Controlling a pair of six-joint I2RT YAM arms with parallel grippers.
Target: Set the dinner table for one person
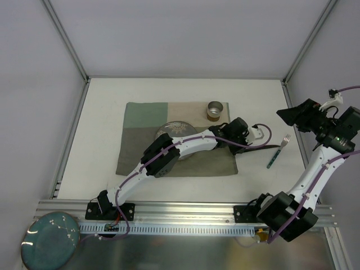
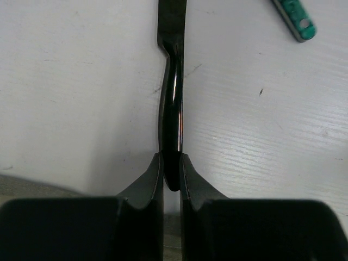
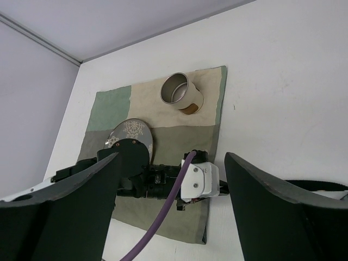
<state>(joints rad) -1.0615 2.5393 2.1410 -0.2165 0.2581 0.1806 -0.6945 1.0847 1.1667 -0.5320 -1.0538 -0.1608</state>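
Note:
The white dinner table (image 1: 169, 93) carries a green-and-beige patchwork mat (image 1: 143, 118). On the mat are a grey patterned plate (image 1: 171, 128), partly hidden by my left arm, and a metal cup (image 1: 214, 109). My left gripper (image 1: 251, 144) is at the mat's right edge. In the left wrist view it (image 2: 171, 159) is shut on the end of a dark shiny utensil (image 2: 173, 92) lying low over the white tabletop. A fork with a green handle (image 1: 278, 152) lies just to the right; its handle tip (image 2: 296, 20) shows too. My right gripper (image 3: 172, 157) is open, empty and raised at the far right.
A teal plate (image 1: 49, 241) sits off the table at the near left, beyond the aluminium frame bar (image 1: 185, 209). The right wrist view shows the cup (image 3: 182, 93), the plate (image 3: 130, 133) and the left arm's wrist (image 3: 198, 182) below. Enclosure walls ring the table.

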